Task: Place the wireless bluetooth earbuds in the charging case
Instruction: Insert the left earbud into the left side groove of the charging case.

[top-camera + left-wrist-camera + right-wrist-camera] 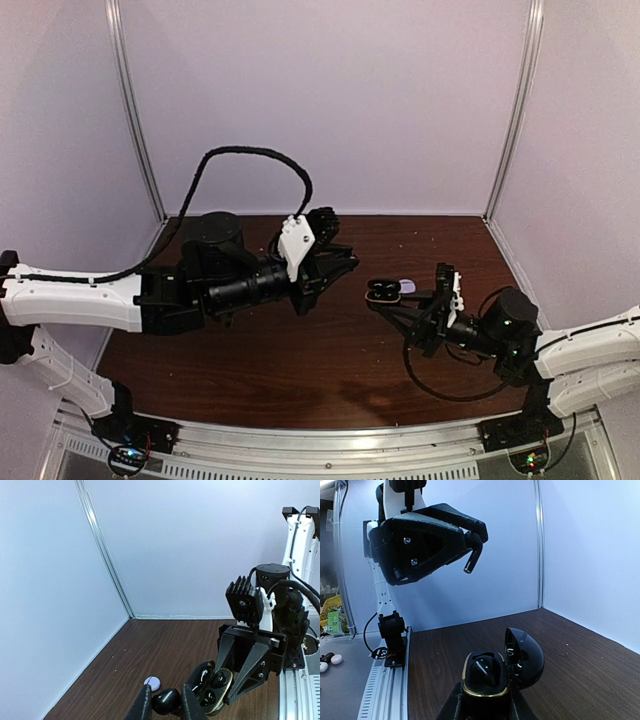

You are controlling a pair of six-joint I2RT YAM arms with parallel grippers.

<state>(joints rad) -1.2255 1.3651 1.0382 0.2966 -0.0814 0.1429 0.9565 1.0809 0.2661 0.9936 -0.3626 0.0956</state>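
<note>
Above mid-worktop (250,370), your right claw (485,702) is clamped on the open black charging case (485,680). Your left claw (166,705) is clamped on one black earbud (473,560), held higher and apart, not yet seated. One well looks filled already; the other earbud is the one in your left claw.

On my feed, the dark brown wood-grain table (250,360) carries one small rounded pale white-lavender case (407,286), lying right of centre.

Robot lab cell, white enclosure panels (330,90), aluminium rail (330,445) (two arms (80,300) bolted on), wood-grain tabletop (300,360).
</note>
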